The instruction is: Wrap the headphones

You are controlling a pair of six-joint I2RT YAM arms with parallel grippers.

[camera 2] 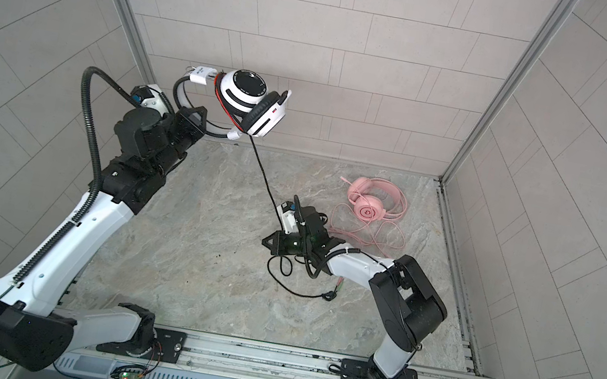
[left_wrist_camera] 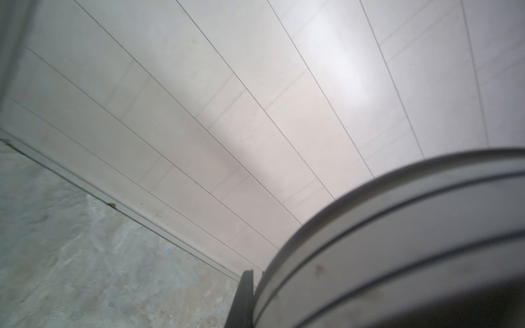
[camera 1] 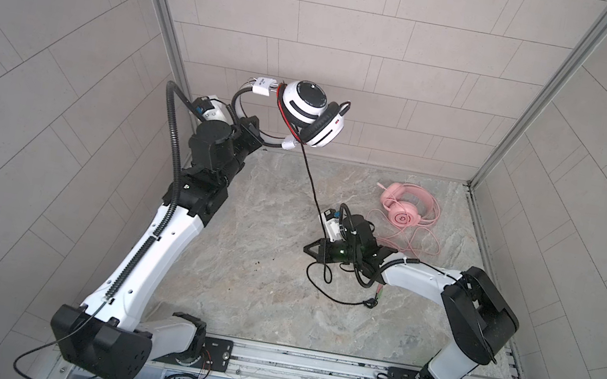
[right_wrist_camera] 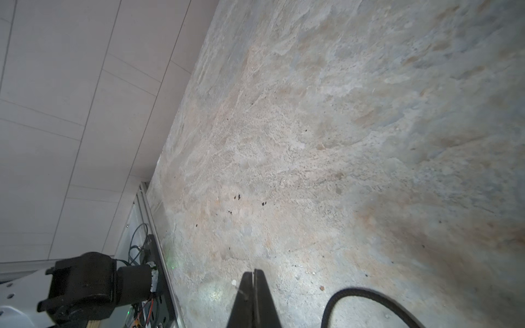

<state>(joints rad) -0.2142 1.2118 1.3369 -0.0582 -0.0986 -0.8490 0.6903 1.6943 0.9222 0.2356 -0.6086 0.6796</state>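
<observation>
The white-and-black headphones hang high near the back wall. My left gripper is shut on their white headband. Their black cable runs taut down to my right wrist and is hidden behind it. From there it loops on the table and ends at a plug. My right gripper hovers low over the table, shut, with no cable showing between its tips. The pink headphones lie at the back right.
The pink cable sprawls loose on the stone table, just behind my right arm. Tiled walls close in the back and both sides. A metal rail with both arm bases runs along the front edge.
</observation>
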